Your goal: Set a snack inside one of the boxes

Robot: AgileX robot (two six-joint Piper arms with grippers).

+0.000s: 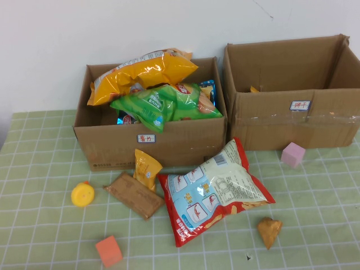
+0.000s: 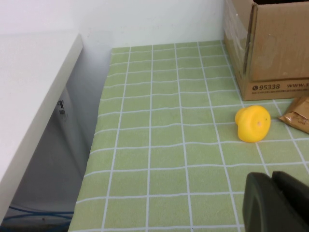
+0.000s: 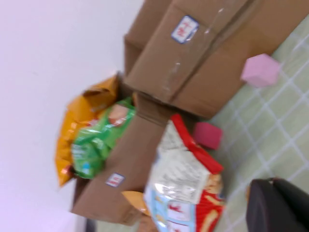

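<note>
Snack bag (image 1: 215, 188) untouched; pincers (image 2: 275, 203) (image 3: 277, 205) high, shut.

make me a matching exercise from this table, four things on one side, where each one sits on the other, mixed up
Things:
1. yellow chip bag
2. pink block
3. orange block
4. red and white snack bag

Places:
A. near table edge, towards the robot's left
B. on top of the pile in the left box
C. flat on the table in front of both boxes
D. on the table just in front of the right box

Pairs: 1-B, 2-D, 3-A, 4-C

Neither the left gripper nor the right gripper holds anything.
</note>
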